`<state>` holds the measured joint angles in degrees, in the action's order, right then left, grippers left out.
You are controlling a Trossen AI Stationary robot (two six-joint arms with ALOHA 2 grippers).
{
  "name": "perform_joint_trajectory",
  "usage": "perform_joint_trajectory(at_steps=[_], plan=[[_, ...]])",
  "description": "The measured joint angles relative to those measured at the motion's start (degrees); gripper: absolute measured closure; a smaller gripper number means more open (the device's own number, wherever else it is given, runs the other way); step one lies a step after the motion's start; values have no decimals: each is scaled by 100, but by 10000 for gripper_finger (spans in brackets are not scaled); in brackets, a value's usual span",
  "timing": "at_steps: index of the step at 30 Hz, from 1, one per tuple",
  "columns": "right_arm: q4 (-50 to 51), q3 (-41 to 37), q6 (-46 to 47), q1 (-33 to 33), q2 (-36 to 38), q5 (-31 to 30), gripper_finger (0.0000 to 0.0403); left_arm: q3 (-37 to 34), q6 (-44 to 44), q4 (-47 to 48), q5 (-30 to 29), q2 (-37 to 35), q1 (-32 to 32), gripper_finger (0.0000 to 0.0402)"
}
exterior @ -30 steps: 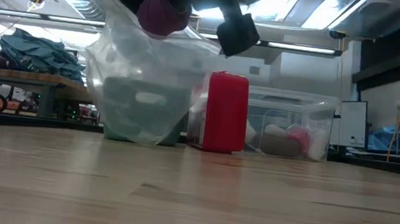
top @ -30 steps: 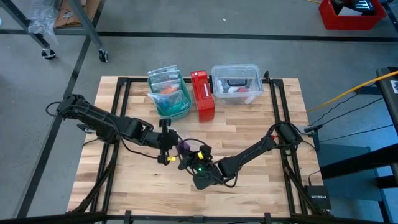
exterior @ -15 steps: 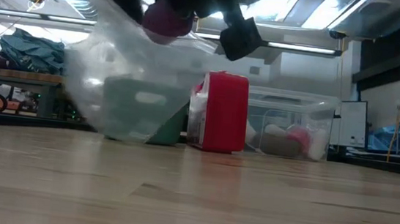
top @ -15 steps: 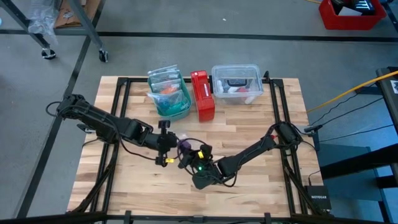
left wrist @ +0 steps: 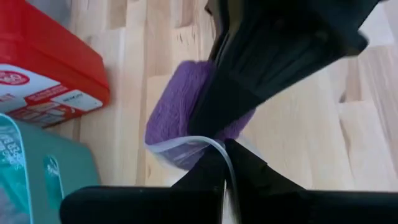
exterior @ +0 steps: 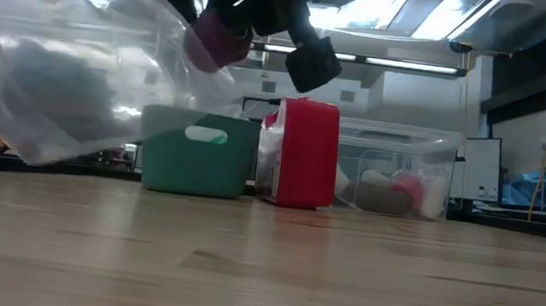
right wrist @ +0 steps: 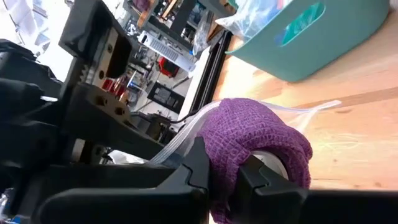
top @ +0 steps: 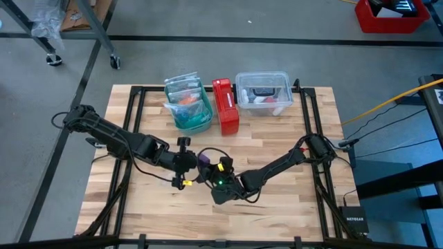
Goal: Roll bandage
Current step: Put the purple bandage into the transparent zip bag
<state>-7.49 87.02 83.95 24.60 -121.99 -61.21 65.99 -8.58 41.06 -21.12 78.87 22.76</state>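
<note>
Above the middle of the wooden table (top: pixel 277 200), the right gripper (right wrist: pixel 221 171) is clamped on a coiled purple fabric bandage (right wrist: pixel 258 143). The left gripper (left wrist: pixel 227 162) pinches a clear plastic bag (exterior: pixel 69 83) beside it. Pulling apart could unwind or drop the roll.

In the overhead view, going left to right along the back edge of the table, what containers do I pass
Teal bin stuffed with clear bags → red box → clear plastic tub.
</note>
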Motion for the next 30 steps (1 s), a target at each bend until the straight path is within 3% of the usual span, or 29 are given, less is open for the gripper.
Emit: perform_joint_trajectory(at_steps=[15,21,30], plan=[[-285,-4,-171,97,-4,722,377,0,373,98,-25,-9,-122,402],[-321,-4,-186,200,-11,660,377,1,427,151,-66,-9,-92,402],[-598,11,-192,129,-11,1567,268,-4,492,150,-302,9,5,402]])
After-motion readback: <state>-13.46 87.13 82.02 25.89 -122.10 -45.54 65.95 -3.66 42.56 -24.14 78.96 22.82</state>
